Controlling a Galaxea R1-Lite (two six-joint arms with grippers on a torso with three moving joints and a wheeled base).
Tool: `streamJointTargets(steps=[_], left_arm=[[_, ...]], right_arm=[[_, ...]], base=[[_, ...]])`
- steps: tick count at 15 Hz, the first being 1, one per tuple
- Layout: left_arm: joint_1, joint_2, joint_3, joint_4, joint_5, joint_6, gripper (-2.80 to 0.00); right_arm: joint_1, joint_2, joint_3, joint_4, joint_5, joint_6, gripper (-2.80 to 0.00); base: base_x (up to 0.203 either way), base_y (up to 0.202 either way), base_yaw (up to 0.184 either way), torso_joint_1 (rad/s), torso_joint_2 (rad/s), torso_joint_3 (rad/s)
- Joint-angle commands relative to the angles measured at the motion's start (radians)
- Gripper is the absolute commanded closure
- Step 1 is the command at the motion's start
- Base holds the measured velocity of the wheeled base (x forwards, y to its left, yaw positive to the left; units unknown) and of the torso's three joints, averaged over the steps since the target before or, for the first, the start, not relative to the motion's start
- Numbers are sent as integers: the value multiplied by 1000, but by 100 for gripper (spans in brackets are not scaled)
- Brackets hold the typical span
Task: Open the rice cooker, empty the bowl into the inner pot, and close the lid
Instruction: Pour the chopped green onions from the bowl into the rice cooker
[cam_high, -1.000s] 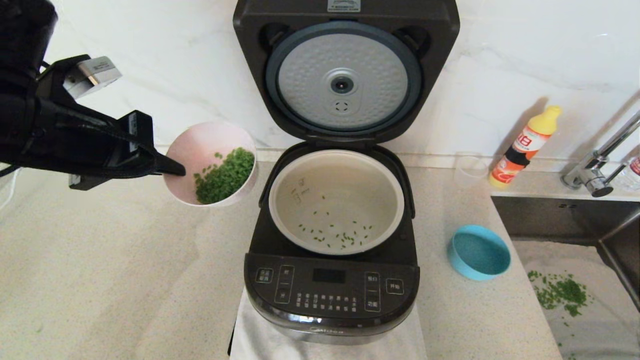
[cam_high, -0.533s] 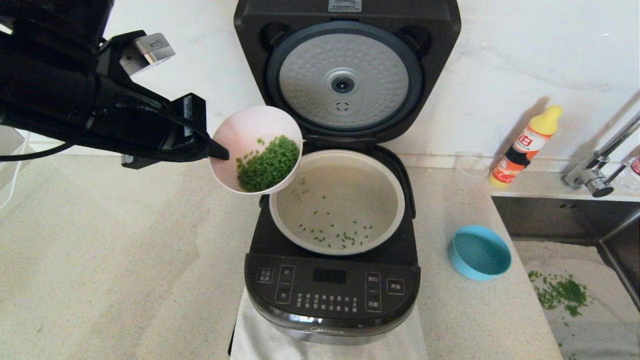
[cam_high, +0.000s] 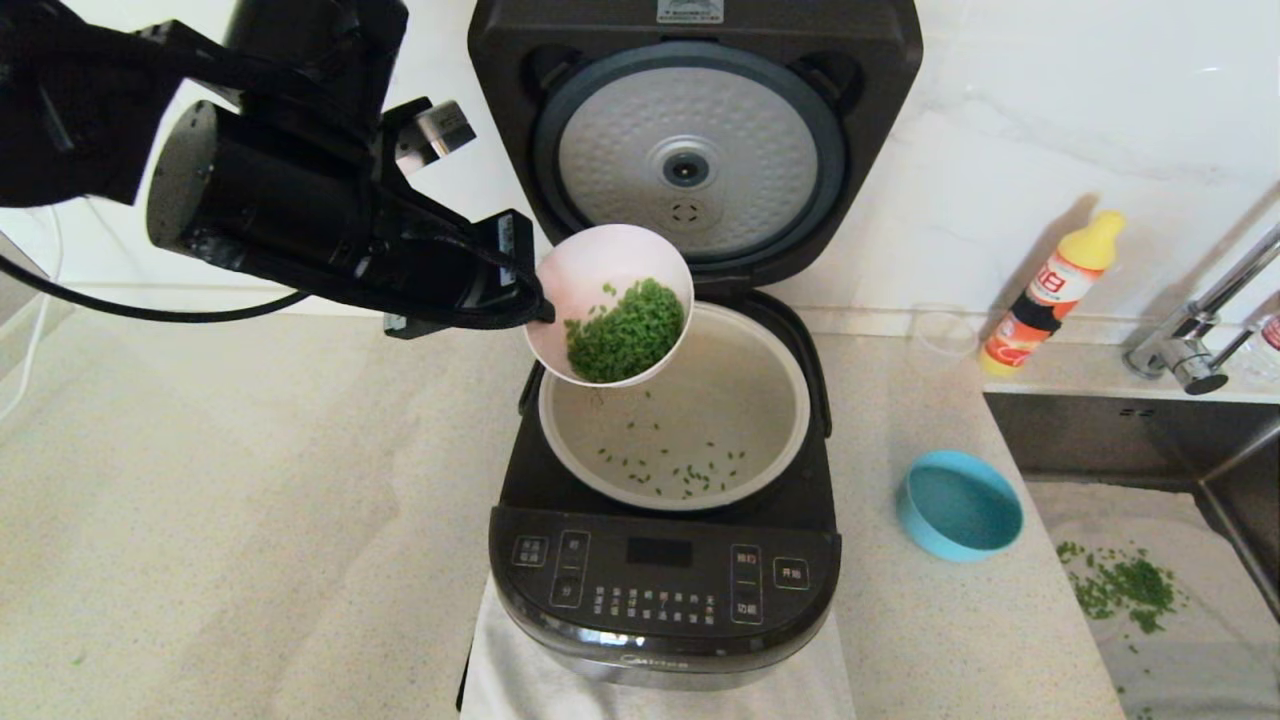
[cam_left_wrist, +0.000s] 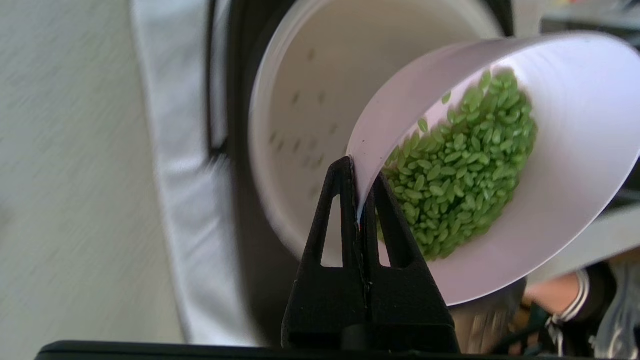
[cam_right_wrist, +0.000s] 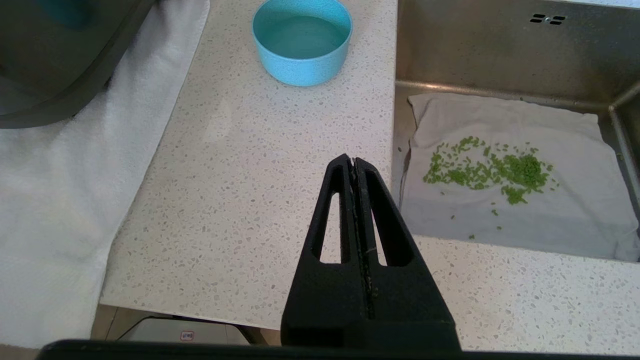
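The black rice cooker (cam_high: 665, 590) stands in the middle of the counter with its lid (cam_high: 690, 150) raised, the dimpled silver disc facing me. The pale inner pot (cam_high: 770, 340) (cam_left_wrist: 280, 150) holds a few green grains. My left gripper (cam_high: 540, 310) (cam_left_wrist: 358, 172) is shut on the rim of a pale pink bowl (cam_high: 600, 260) (cam_left_wrist: 575, 165) full of green grains (cam_high: 628, 330), tilted above the pot's far-left edge. My right gripper (cam_right_wrist: 353, 161) hangs shut and empty over the counter near the sink, outside the head view.
A blue bowl (cam_high: 958, 505) (cam_right_wrist: 301, 42) sits right of the cooker. The sink (cam_high: 1150, 430) holds a cloth (cam_right_wrist: 550, 220) with scattered green grains. A yellow bottle (cam_high: 1050, 290) and a tap (cam_high: 1190, 340) stand at the back right. A white towel (cam_right_wrist: 75, 180) lies under the cooker.
My left arm has carried the pink bowl to the right, from over the counter to above the pot's left rim. The right arm has not moved.
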Motion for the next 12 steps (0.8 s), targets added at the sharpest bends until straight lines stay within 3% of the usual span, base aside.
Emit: streamJointTargets(steps=[1,4,7,12], left_arm=[[-8,69,-15,-42,1,-5,0],[-19,112,-70,-67,17,-14,0],[-27,123,-49,-158,37,-20,0],[-40,125,109,-368,104,-17,0]], right_arm=[[0,0,0,1,1,0,0],[0,0,0,1,1,0,0],[0,0,0,1,1,0,0],[0,0,0,1,1,0,0]], base=[[0,0,0,0,0,0],[0,0,0,0,0,0],[0,0,0,0,0,0],[0,0,0,0,0,0]])
